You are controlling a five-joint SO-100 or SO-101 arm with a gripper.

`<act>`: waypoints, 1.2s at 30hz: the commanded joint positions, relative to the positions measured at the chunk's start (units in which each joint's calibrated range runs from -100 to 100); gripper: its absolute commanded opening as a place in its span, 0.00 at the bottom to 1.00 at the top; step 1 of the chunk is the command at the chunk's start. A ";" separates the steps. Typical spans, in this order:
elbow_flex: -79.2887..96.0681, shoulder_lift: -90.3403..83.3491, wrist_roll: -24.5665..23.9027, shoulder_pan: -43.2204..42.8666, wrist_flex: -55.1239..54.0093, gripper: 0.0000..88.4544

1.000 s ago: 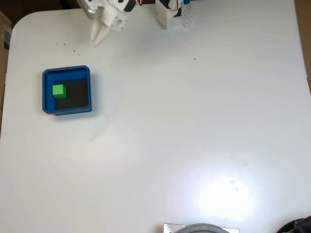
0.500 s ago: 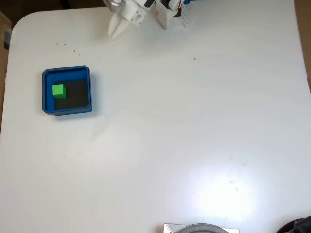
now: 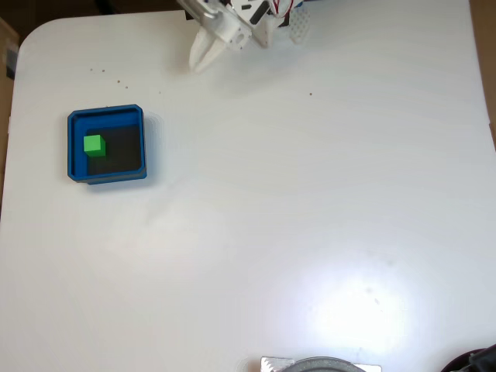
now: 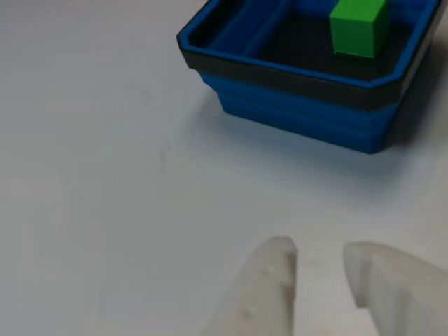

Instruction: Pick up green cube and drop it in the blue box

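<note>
The green cube (image 3: 93, 144) lies inside the blue box (image 3: 105, 116) at the table's left, in the box's left part on its dark floor. The other view shows the green cube (image 4: 358, 26) resting in the blue box (image 4: 301, 112) at the top right. My gripper (image 3: 200, 63) hangs near the table's back edge, well to the right of and behind the box. Its white fingers point down and left. In the other view my gripper (image 4: 318, 255) stands slightly open, with bare table showing in the narrow gap between the tips and nothing held.
The arm's base (image 3: 271, 19) stands at the back middle of the white table (image 3: 310, 194). A grey round object (image 3: 322, 364) pokes in at the front edge, and a dark object (image 3: 477, 360) sits at the front right corner.
My gripper has swung to the right along the table's back edge, further from the box. The cube has stayed inside the box.
</note>
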 commanded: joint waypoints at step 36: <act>7.69 -2.34 0.20 -46.92 -14.49 0.01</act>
